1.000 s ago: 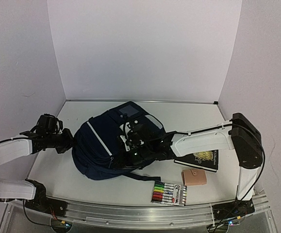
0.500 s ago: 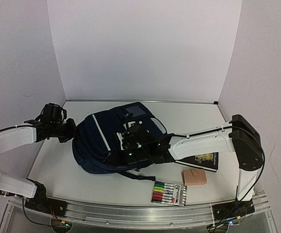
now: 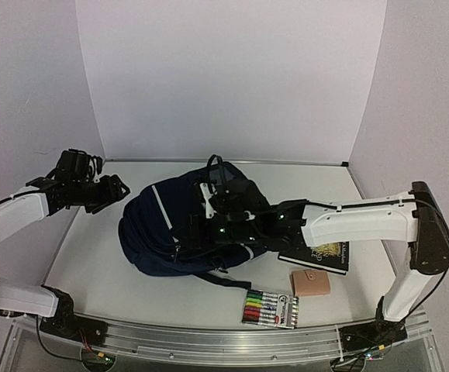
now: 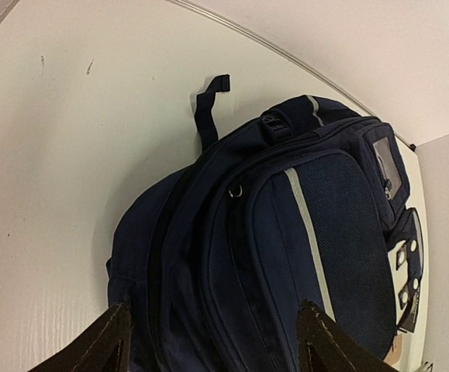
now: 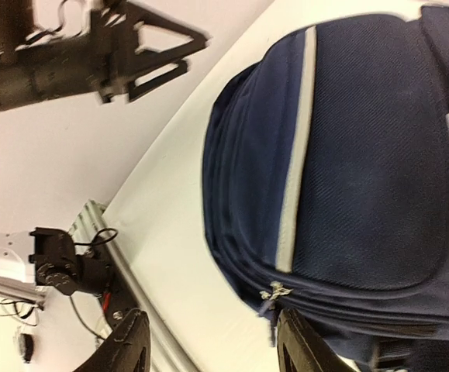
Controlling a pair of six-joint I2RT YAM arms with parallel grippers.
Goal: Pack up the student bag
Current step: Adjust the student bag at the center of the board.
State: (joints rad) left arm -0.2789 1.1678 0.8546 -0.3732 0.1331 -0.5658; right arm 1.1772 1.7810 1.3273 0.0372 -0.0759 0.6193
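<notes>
Well, nearest the arms, the flat pack of coloured marker pens point(image 3: 271, 308), the small tan leather wallet point(image 3: 310, 283) and the black book with gold lettering point(image 3: 322, 254) all lay outside the large navy-blue fabric backpack point(image 3: 170, 232) at mid-table. Packing looked barely begun. Over the bag the right gripper point(image 5: 210, 329) hovered, jaws parted and empty. Farther left, the left gripper point(image 3: 119, 189) hung wide open, holding nothing.
</notes>
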